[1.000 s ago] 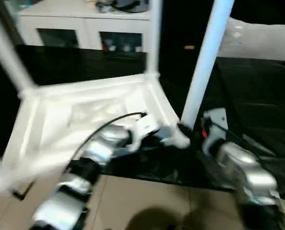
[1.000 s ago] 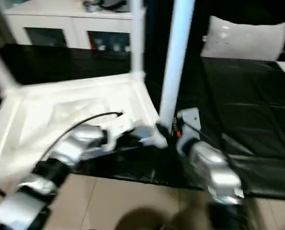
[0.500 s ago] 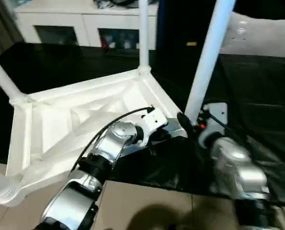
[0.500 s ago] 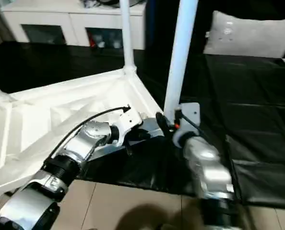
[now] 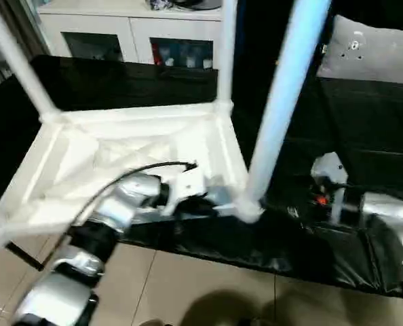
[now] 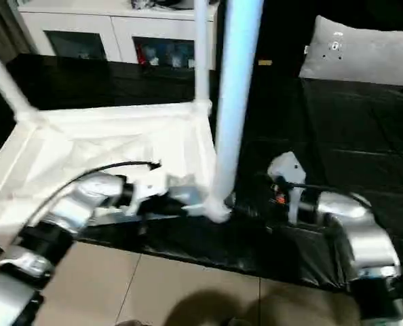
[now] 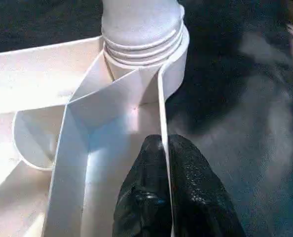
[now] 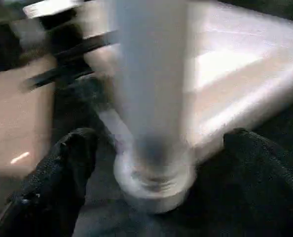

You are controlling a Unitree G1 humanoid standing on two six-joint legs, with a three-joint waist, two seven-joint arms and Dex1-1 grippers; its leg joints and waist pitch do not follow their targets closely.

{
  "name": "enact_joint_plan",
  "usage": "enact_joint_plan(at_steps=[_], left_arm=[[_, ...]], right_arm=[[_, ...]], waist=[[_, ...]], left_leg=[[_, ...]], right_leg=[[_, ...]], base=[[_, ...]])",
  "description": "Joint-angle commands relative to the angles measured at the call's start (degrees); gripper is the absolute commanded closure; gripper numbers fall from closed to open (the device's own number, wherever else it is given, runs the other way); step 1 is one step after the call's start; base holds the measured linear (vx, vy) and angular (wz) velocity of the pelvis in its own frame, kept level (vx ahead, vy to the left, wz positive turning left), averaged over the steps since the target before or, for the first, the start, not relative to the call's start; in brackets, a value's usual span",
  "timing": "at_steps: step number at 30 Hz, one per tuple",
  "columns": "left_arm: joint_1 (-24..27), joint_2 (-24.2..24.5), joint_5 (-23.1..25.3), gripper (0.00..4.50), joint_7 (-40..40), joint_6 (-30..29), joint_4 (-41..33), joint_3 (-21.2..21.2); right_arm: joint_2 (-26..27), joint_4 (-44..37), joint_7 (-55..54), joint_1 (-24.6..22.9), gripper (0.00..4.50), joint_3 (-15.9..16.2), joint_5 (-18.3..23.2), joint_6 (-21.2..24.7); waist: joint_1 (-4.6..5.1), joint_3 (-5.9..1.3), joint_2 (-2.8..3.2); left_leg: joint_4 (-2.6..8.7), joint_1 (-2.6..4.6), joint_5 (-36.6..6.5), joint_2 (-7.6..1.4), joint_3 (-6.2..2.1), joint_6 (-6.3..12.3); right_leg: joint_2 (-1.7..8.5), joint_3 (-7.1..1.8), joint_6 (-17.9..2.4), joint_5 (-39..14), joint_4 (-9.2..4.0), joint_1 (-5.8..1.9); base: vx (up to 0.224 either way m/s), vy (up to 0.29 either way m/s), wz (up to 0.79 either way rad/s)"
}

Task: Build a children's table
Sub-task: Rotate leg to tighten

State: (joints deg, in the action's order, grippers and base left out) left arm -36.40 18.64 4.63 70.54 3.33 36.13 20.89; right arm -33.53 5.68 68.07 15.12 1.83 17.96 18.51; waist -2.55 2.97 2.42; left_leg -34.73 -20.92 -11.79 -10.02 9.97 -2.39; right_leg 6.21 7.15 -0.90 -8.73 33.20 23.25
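Table [image 5: 120,153]: white plastic, lying top-down on black sheet [image 5: 364,136], X-ribbed underside up, legs pointing up. Head views: near leg [image 5: 283,95] stands in the corner socket [image 5: 247,207] at the table's near right corner; two more legs rise from the far corners, far right leg [image 5: 225,51] and far left leg [image 5: 15,58]; the 4th corner is cut off at frame edge, can't tell if fitted. L gripper [image 5: 212,197] sits on the rim just beside the socket; R gripper [image 6: 256,197] is low beside the near leg's base, on its right side. White cabinet [image 5: 140,27] behind, not part of the job. L wrist view: L fingers [image 7: 191,173] pinch the thin rim wall [image 7: 162,113], one pad each side, gripping it; threaded leg end [image 7: 142,39] seated in socket, a few thread rings still exposed. R wrist view: R fingers [image 8: 62,173] spread wide either side of the leg base [image 8: 154,168], apart from it, not gripping. Step, as judged: seating/tightening the near leg. To do well: keep L clamp firm so the top can't turn, close R low on the tube, twist w/ leg held plumb to avoid cross-threading, stop once threads are buried.
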Motion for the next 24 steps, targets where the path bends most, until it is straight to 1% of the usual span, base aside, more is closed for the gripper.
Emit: enact_joint_plan(at_steps=[1, 2, 3, 4, 5, 6, 7, 8, 9, 10, 11, 12, 13, 14, 16, 17, 19, 20, 21, 22, 23, 24], left_arm=[[0.7, 1.4, 1.0, 4.5, 3.2, 1.6, -0.8, 2.5], [0.9, 2.3, 1.1, 4.5, 4.5, 2.3, -1.2, 2.8], [1.3, 2.8, 0.8, 4.5, 5.6, 2.5, -1.8, 2.9], [1.6, 3.1, 0.5, 4.5, 6.3, 2.5, -2.3, 3.0], [1.8, 3.3, 0.3, 4.5, 6.8, 2.5, -2.7, 3.0], [1.8, 3.3, 0.3, 4.5, 6.8, 2.6, -2.7, 3.0], [2.0, 3.4, 0.0, 4.5, 7.3, 2.7, -3.0, 3.1], [2.1, 3.6, -0.1, 4.5, 7.6, 2.8, -3.2, 3.1], [2.4, 3.9, -0.4, 4.5, 8.6, 2.9, -4.1, 3.4], [2.4, 3.9, -0.4, 4.5, 8.6, 2.9, -4.1, 3.4], [3.1, 4.3, -1.1, 4.5, 10.1, 2.9, -5.7, 3.9], [3.2, 4.4, -1.2, 4.5, 10.4, 2.8, -6.2, 4.0], [3.3, 4.4, -1.2, 4.5, 10.4, 2.8, -6.3, 4.0], [3.3, 4.4, -1.1, 4.5, 10.4, 2.9, -6.5, 4.1], [3.5, 4.5, -0.9, 4.5, 10.5, 3.0, -6.8, 4.3], [3.6, 4.5, -0.9, 4.5, 10.5, 3.0, -7.0, 4.4], [3.7, 4.7, -0.9, 4.5, 10.5, 2.9, -7.3, 4.6], [3.7, 4.7, -0.9, 4.5, 10.5, 2.8, -7.4, 4.6], [3.7, 4.7, -0.9, 4.5, 10.5, 2.8, -7.4, 4.6], [3.8, 4.7, -0.9, 4.5, 10.5, 2.7, -7.4, 4.6], [3.8, 4.8, -0.9, 4.5, 10.5, 2.5, -7.5, 4.6], [3.8, 4.8, -0.9, 4.5, 10.5, 2.5, -7.5, 4.6]], right_arm=[[-1.3, 0.5, 5.2, 1.4, 0.2, 2.1, 1.2, 0.9], [-2.1, 1.4, 7.4, 2.2, 0.2, 3.3, 1.0, 1.4], [-2.1, 2.7, 8.7, 3.1, 0.34, 3.9, 1.0, 1.3], [-2.0, 3.5, 9.4, 3.7, 0.34, 4.2, 1.0, 1.1], [-1.8, 4.3, 9.9, 4.3, 0.48, 4.5, 1.0, 0.9], [-1.8, 4.3, 9.9, 4.3, 0.54, 4.5, 1.0, 0.9], [-1.7, 5.1, 10.6, 4.8, 0.59, 4.7, 0.9, 0.6], [-1.5, 5.7, 10.8, 5.1, 0.78, 4.9, 0.7, 0.2], [-1.2, 7.0, 11.5, 5.9, 0.78, 5.8, 0.2, -0.4], [-1.2, 7.0, 11.5, 5.9, 0.9, 5.8, 0.2, -0.4], [0.1, 9.1, 11.9, 7.3, 0.99, 6.9, -0.2, -1.2], [0.6, 9.5, 12.5, 7.7, 0.99, 7.4, 0.0, -1.1], [0.8, 9.7, 12.9, 7.9, 1.12, 7.6, 0.2, -1.1], [1.0, 9.9, 13.7, 8.1, 1.24, 7.9, 0.4, -0.9], [1.4, 10.1, 14.4, 8.1, 1.39, 8.3, 0.5, -0.9], [1.6, 10.0, 14.6, 8.0, 1.44, 8.6, 0.5, -1.0], [2.1, 10.1, 14.8, 7.9, 1.61, 9.0, 0.7, -1.1], [2.2, 10.4, 15.0, 7.9, 1.73, 9.1, 0.8, -1.3], [2.2, 10.4, 15.0, 7.9, 1.83, 9.1, 0.8, -1.3], [2.2, 10.4, 15.0, 7.9, 1.89, 9.2, 0.8, -1.3], [2.3, 10.2, 15.3, 7.5, 1.95, 9.2, 1.2, -1.0], [2.3, 10.2, 15.3, 7.5, 2.05, 9.2, 1.2, -1.0]], waist=[[-0.5, -3.82, -2.01], [-0.67, -3.82, -1.95], [-0.73, -3.94, -2.11], [-0.76, -3.88, -2.04], [-0.72, -3.93, -2.79], [-1.04, -3.98, -2.51], [-1.18, -4.04, -2.43], [-1.35, -4.16, -2.44], [-1.25, -4.17, -3.73], [-1.42, -4.16, -3.46], [-1.65, -4.1, -3.14], [-1.65, -4.1, -3.14], [-1.82, -4.12, -3.49], [-1.93, -4.0, -3.71], [-2.11, -4.02, -3.71], [-2.43, -4.02, -3.73], [-2.75, -4.08, -3.81], [-2.78, -4.02, -3.83], [-2.75, -4.0, -3.86], [-2.81, -4.0, -3.63], [-2.76, -4.01, -3.79], [-2.77, -4.0, -3.64]], left_leg=[[4.04, -0.22, -9.7, -3.24, -0.97, 6.57], [4.05, -0.11, -9.6, -3.36, -0.89, 6.39], [4.06, -0.09, -9.1, -3.5, -0.89, 6.14], [4.1, -0.1, -9.1, -3.56, -0.93, 5.9], [4.13, -0.03, -9.1, -3.6, -0.76, 5.71], [4.13, 0.15, -8.9, -3.62, -0.77, 5.38], [4.1, 0.2, -8.7, -3.68, -0.79, 5.23], [4.1, 0.24, -8.3, -3.7, -0.74, 5.09], [4.08, 0.14, -7.9, -3.69, -0.61, 5.27], [4.08, -0.04, -7.6, -3.65, -0.73, 5.22], [4.15, 0.1, -7.7, -3.73, -0.69, 4.85], [4.15, 0.1, -7.7, -3.73, -0.69, 4.85], [4.19, 0.3, -7.7, -3.88, -0.7, 4.43], [4.26, 0.36, -8.2, -3.92, -0.63, 4.22], [4.26, 0.36, -8.2, -3.93, -0.64, 4.04], [4.21, 0.46, -8.0, -3.91, -0.55, 3.98], [4.21, 0.51, -7.1, -3.91, -0.54, 3.94], [4.24, 0.33, -7.2, -3.84, -0.58, 3.88], [4.26, 0.31, -7.4, -3.84, -0.61, 3.77], [4.27, 0.36, -7.5, -3.82, -0.63, 3.59], [4.26, 0.36, -7.7, -3.79, -0.61, 3.39], [4.27, 0.32, -7.8, -3.75, -0.61, 3.24]], right_leg=[[3.39, -3.13, -9.8, -20.3, -3.77, -3.61], [3.46, -3.19, -9.9, -20.6, -3.89, -3.5], [3.47, -3.2, -10.4, -19.6, -3.78, -3.48], [3.48, -3.26, -10.7, -19.1, -3.66, -3.4], [3.42, -3.33, -11.2, -18.1, -3.66, -3.32], [3.54, -3.45, -11.7, -17.3, -3.42, -3.29], [3.6, -3.46, -11.9, -16.9, -3.31, -3.27], [3.55, -3.46, -12.4, -15.6, -3.13, -3.31], [3.53, -3.45, -12.4, -15.0, -3.1, -3.34], [3.67, -3.48, -12.5, -15.0, -2.78, -3.51], [3.76, -3.48, -12.4, -16.1, -3.0, -3.24], [3.76, -3.48, -12.4, -16.1, -3.0, -3.24], [3.7, -3.5, -12.4, -15.9, -2.89, -3.16], [3.63, -3.58, -12.4, -15.7, -2.91, -3.14], [3.71, -3.66, -12.4, -15.6, -2.83, -3.19], [3.75, -3.72, -12.4, -15.3, -2.87, -3.15], [3.75, -3.73, -12.3, -14.9, -2.76, -3.19], [3.75, -3.71, -12.2, -15.1, -2.77, -3.27], [3.78, -3.69, -12.0, -15.6, -2.83, -3.31], [3.8, -3.68, -11.9, -16.0, -2.87, -3.3], [3.76, -3.71, -11.7, -16.3, -2.95, -3.29], [3.77, -3.72, -11.6, -16.6, -3.03, -3.32]], base=[[0.0, 0.0, 0.0], [0.0, 0.0, 0.0], [0.0, 0.0, 0.0], [0.0, 0.0, 0.0], [0.0, 0.0, 0.0], [0.0, 0.0, 0.0], [0.0, 0.0, 0.0], [0.0, 0.0, 0.0], [0.0, 0.0, 0.0], [0.0, 0.0, 0.0], [0.0, 0.0, 0.0], [0.0, 0.0, 0.0], [0.0, 0.0, 0.0], [0.0, 0.0, 0.0], [0.0, 0.0, 0.0], [0.0, 0.0, 0.0], [0.0, 0.0, 0.0], [0.0, 0.0, 0.0], [0.0, 0.0, 0.0], [0.0, 0.0, 0.0], [0.0, 0.0, 0.0], [0.0, 0.0, 0.0]])
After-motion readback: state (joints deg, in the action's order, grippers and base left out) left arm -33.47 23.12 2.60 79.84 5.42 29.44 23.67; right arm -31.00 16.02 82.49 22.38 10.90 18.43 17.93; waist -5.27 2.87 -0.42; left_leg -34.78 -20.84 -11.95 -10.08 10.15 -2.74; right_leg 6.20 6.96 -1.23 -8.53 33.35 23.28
